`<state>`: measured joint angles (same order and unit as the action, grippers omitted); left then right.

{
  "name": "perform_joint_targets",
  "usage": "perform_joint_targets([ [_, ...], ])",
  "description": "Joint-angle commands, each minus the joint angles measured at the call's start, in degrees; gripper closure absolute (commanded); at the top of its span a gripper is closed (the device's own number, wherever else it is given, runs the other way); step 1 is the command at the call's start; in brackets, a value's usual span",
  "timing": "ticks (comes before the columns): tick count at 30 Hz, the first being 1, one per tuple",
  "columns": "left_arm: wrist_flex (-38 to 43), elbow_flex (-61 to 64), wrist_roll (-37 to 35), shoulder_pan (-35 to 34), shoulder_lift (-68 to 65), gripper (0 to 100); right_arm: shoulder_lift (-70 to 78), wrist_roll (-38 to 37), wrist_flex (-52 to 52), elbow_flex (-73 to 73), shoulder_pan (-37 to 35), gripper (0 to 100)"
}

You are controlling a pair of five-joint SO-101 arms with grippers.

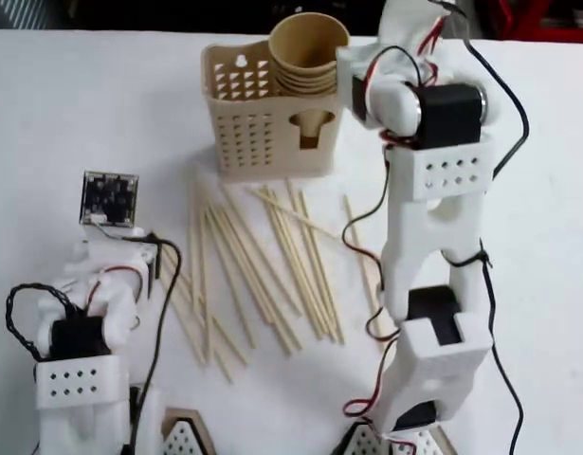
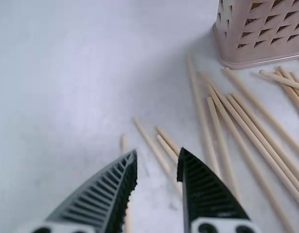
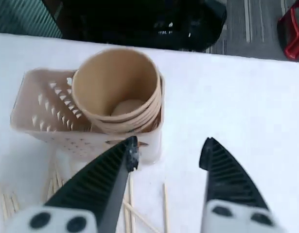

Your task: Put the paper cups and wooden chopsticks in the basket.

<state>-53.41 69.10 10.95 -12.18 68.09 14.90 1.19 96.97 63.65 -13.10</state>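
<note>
Wooden chopsticks lay scattered on the white table, just ahead of the left gripper, whose fingers were spread and empty, with a few stick ends close to their tips. Farther beyond that gripper stood the beige basket. The stacked paper cups sat inside the basket at one end, just ahead of the right gripper, its jaws parted and holding nothing.

The high camera is looking down over the table; wrist cameras are peering close past the left gripper and right gripper, all sharing the basket ahead.
</note>
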Motion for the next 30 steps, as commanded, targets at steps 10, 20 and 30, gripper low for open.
perform_joint_targets([
  [10,1.5,-0.2,-0.4,-0.6,0.9,85,-17.5,-10.5,1.6,-20.6,-0.2,84.7],
  [20,1.5,-0.2,-0.6,-0.6,0.9,85,-35.6,-14.6,-0.1,-51.5,-0.2,84.4],
  [30,1.5,-0.2,-0.6,-0.6,0.9,85,-39.0,-18.5,-13.1,-83.3,-7.7,82.1],
])
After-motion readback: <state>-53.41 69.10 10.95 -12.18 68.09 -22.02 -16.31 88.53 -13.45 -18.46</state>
